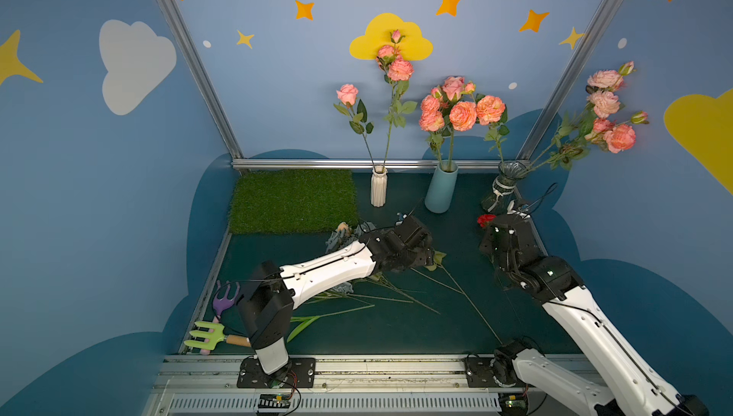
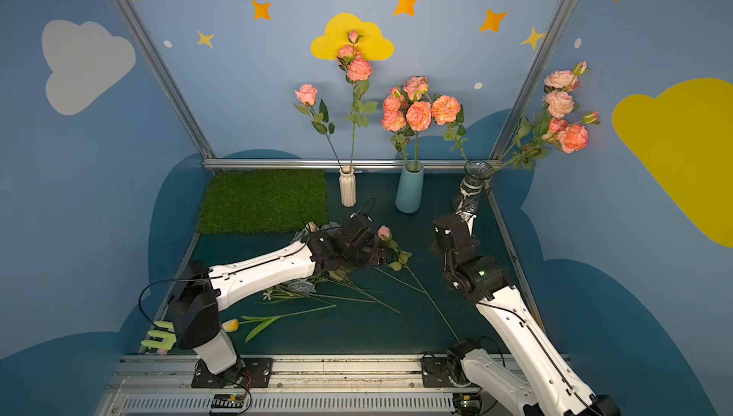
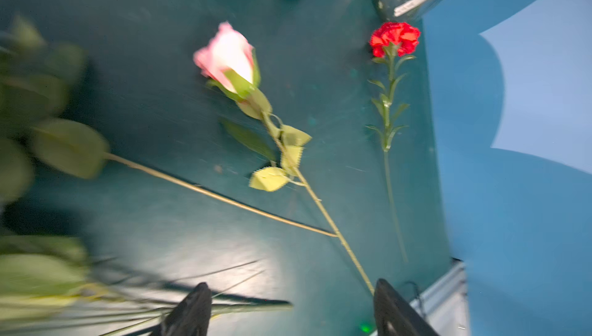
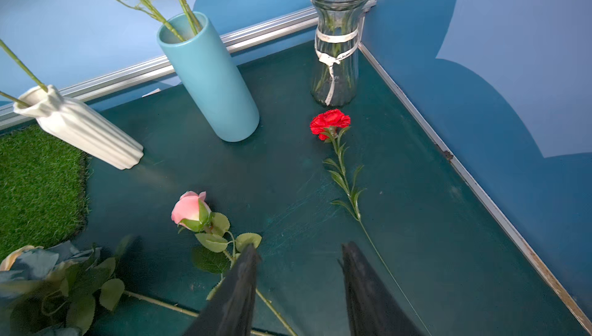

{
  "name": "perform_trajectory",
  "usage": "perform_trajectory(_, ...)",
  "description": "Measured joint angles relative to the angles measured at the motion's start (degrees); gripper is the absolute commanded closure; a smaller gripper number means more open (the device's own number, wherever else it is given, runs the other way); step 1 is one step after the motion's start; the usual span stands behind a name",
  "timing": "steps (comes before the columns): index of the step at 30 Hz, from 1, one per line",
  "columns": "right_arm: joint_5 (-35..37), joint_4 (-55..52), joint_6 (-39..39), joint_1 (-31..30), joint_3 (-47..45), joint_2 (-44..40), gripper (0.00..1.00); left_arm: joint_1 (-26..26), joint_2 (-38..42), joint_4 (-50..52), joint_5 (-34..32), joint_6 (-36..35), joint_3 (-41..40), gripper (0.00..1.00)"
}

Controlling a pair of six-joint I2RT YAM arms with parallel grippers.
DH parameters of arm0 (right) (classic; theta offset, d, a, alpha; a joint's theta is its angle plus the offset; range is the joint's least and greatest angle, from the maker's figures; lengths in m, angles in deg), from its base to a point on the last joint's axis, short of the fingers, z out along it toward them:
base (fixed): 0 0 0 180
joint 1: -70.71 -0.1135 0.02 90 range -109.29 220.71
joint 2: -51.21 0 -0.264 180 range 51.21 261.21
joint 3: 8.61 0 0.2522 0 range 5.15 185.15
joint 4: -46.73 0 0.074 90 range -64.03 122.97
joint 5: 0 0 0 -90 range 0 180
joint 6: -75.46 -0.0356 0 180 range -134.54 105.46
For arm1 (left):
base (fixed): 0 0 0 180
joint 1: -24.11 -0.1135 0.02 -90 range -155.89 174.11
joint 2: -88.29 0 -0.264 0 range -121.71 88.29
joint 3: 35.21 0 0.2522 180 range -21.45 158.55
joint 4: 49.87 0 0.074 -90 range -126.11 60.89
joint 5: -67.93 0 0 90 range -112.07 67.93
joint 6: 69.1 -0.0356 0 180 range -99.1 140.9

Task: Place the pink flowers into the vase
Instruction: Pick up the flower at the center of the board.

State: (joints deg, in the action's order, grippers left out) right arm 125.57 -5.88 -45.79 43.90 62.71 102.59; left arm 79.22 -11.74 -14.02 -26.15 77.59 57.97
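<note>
- Rosebud (image 3: pixel 227 55), pale pink, artificial, on thin green stem: probably light and floppy; pinch the bare stem below the leaves.
- Left gripper (image 3: pixel 291 286) wide, empty; right gripper (image 4: pixel 300 248) parted, empty.

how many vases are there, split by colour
white vase: 1
blue vase: 1
clear glass vase: 1
total: 3
</note>
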Motion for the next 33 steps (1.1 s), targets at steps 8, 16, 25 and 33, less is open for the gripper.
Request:
perform_trajectory(8, -5.16, -0.42, 0.52, 7.15, -0.07, -0.68, 0.53, 0.48, -6.05, -6.36, 7.10, 7.37, 1.46, 0.22)
perform_trajectory(16, -11.76, -0.24, 1.70, 12.46, -1.09, -0.42, 0.53, 2.69, -5.16, -8.76, 7.15, 11.80, -1.33, 0.21)
perform_trajectory(25, -15.65, 0.07, 1.75, 13.62, -1.77, -0.50, 0.53, 2.58, -4.42, -10.16, 7.10, 15.80, -3.82, 0.21)
perform_trajectory(33, -16.37, 0.33, 1.73, 13.99, -2.71, -0.92, 0.53, 2.60, -7.39, -12.68, 9.16, 18.56, -3.78, 0.22)
